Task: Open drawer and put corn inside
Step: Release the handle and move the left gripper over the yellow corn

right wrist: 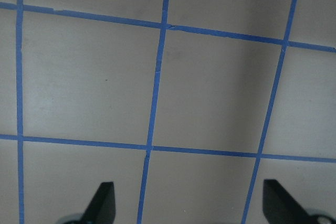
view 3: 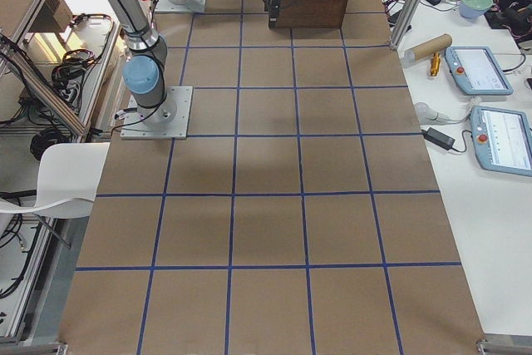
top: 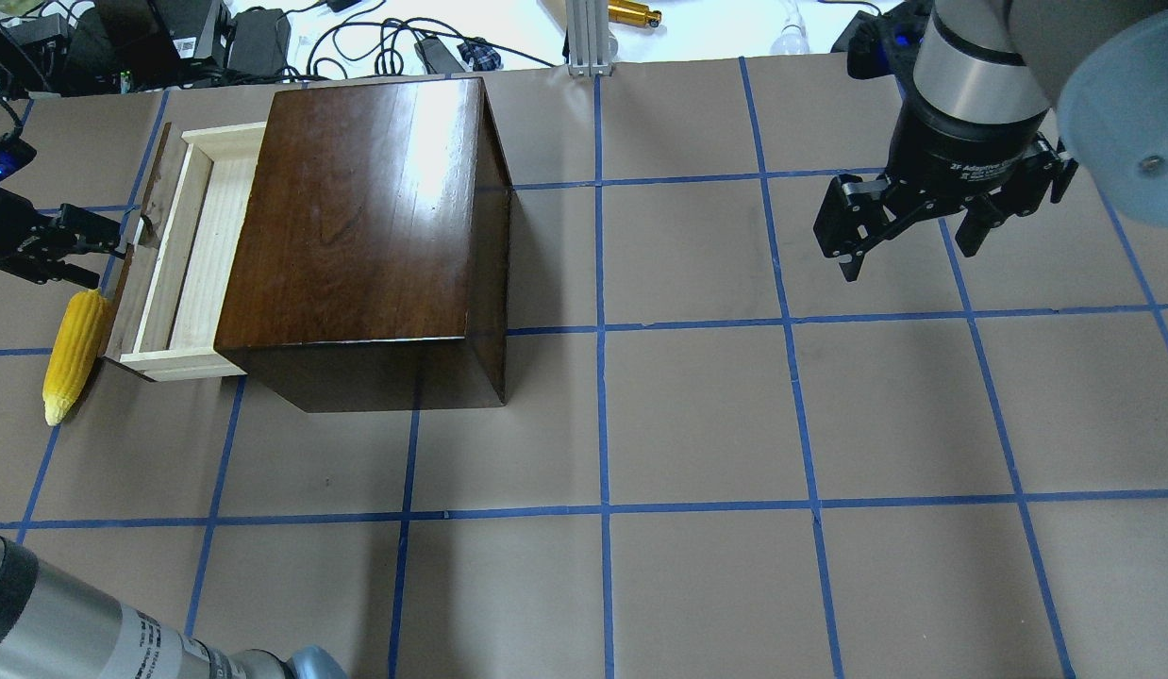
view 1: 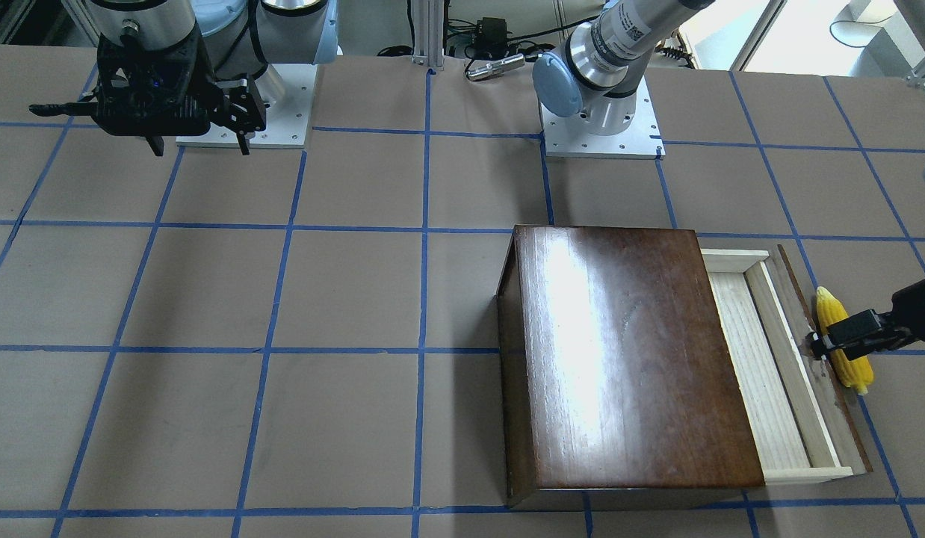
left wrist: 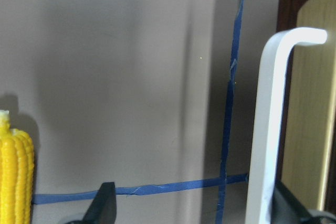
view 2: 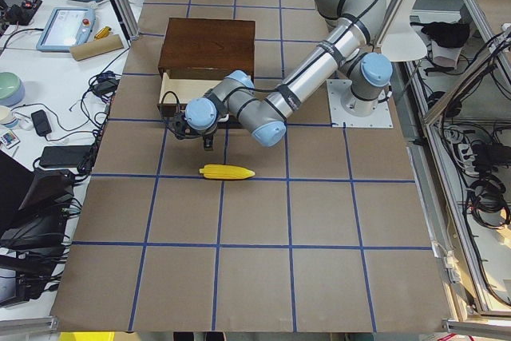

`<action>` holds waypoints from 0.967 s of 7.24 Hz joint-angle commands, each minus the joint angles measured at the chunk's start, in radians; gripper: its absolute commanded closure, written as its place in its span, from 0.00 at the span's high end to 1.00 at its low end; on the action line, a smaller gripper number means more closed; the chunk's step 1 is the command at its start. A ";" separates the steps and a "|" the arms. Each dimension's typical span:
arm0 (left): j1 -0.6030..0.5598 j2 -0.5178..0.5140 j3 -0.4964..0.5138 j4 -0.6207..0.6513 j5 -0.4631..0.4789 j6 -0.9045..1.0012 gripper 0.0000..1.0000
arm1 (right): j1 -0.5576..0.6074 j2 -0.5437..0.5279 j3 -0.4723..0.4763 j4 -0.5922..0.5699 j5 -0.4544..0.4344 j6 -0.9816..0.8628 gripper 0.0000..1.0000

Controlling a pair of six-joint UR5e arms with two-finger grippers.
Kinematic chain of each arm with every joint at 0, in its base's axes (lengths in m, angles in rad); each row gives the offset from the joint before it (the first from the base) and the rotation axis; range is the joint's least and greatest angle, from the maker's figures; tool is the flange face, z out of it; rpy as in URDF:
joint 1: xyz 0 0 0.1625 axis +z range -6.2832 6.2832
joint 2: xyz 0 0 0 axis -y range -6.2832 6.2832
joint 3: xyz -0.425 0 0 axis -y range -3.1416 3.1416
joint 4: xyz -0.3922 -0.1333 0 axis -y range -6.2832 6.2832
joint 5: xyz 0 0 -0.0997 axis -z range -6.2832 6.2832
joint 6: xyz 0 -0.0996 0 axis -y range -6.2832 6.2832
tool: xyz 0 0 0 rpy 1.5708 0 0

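Corn (top: pixel 75 344) lies on the counter (top: pixel 697 424) at far left of the overhead view, just beside the dark front of the drawer (top: pixel 192 255), which stands pulled out. Left claw (top: pixel 108 256) sits spread at the pull (left wrist: pixel 270 129); right claw (top: pixel 909 256) hangs spread, upper right.

The left gripper (view 2: pixel 182 121) hangs at the front of the pulled-out drawer (view 2: pixel 192 85) of the far dark box (view 2: pixel 207 41), while the corn (view 2: pixel 227 172) lies nearer on the table (view 2: pixel 255 277), apart.
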 commanded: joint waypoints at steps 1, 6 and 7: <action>-0.006 0.037 0.003 -0.003 -0.001 -0.007 1.00 | 0.000 -0.001 0.000 0.000 0.000 0.001 1.00; -0.002 0.008 0.076 0.055 0.239 0.004 1.00 | 0.000 -0.001 0.000 0.000 0.000 0.001 1.00; 0.000 -0.017 0.061 0.127 0.285 0.031 1.00 | 0.000 -0.001 0.000 0.000 0.000 0.001 1.00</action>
